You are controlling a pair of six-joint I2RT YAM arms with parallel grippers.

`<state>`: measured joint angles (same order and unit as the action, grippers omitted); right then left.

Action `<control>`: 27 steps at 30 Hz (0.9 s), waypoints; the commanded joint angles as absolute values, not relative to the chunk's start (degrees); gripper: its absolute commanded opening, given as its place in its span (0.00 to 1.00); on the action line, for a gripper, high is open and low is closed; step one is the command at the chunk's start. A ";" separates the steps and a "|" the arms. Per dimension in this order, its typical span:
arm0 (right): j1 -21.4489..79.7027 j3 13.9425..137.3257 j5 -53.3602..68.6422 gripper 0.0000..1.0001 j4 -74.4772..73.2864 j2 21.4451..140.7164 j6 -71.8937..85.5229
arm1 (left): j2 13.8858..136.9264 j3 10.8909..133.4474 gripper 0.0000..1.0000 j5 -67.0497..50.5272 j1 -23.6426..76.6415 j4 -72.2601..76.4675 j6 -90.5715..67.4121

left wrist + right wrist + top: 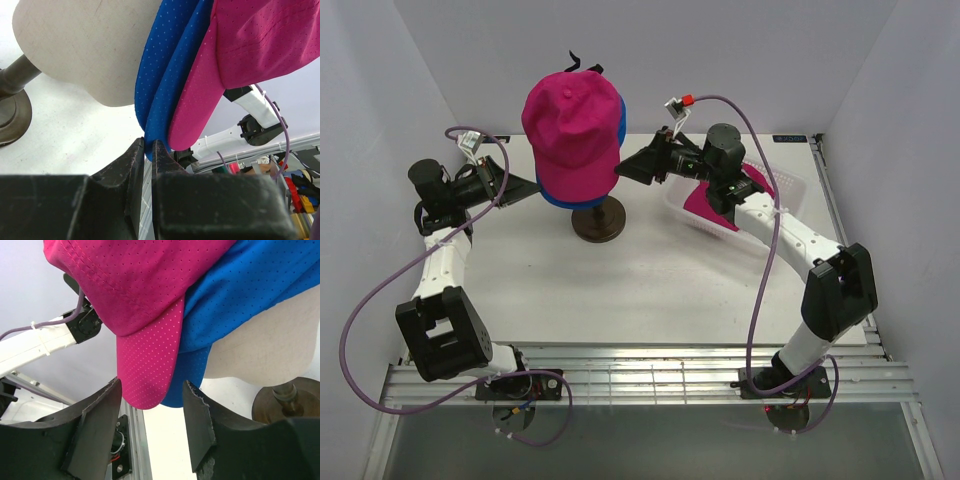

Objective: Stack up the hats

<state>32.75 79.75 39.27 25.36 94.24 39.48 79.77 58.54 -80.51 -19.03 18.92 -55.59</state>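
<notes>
A magenta pink hat point(570, 115) sits on top of a bright blue hat point(610, 135), both on the mannequin head. My left gripper point(528, 188) is at their left side. In the left wrist view its jaws point(148, 143) are shut on the lower edge of the blue hat point(165, 75), beside the pink hat's brim point(200, 100). My right gripper point(623, 170) is at the hats' right side, open. In the right wrist view the tips of the pink brim point(150, 370) and the blue brim point(192, 375) hang between its fingers point(151, 386), apart from both. Another pink hat point(712, 205) lies in the basket.
The cream mannequin head point(85, 50) stands on a dark round stand point(598, 222) mid-table. A white mesh basket point(790, 185) sits at the back right under my right arm. White walls close in the table on three sides.
</notes>
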 commanded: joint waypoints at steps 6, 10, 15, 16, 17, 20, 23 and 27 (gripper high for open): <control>33.13 79.28 40.61 0.54 32.96 94.92 43.95 | 78.31 56.34 0.00 -78.40 -19.69 26.17 -62.04; 33.13 78.84 40.52 0.54 33.75 95.01 44.56 | 78.49 54.06 0.00 -78.58 -19.69 36.27 -69.51; 33.31 77.61 40.78 0.47 36.12 95.10 46.23 | 78.40 52.73 0.00 -78.40 -19.78 39.81 -72.77; 33.40 77.52 40.69 0.45 36.21 95.10 46.40 | 78.22 52.65 0.00 -78.31 -19.78 39.81 -72.69; 33.40 77.52 40.78 0.44 36.38 95.10 46.49 | 78.14 52.65 0.00 -78.40 -19.78 39.90 -72.69; 33.75 77.17 40.87 0.39 36.91 95.18 46.84 | 78.05 52.65 0.00 -78.14 -19.78 39.90 -72.60; 34.28 76.64 41.31 0.37 38.75 95.89 48.33 | 78.05 52.47 0.00 -77.96 -19.69 39.90 -72.60; 34.63 76.03 40.78 0.33 40.69 96.33 49.92 | 78.05 52.56 0.00 -77.96 -19.78 39.90 -72.68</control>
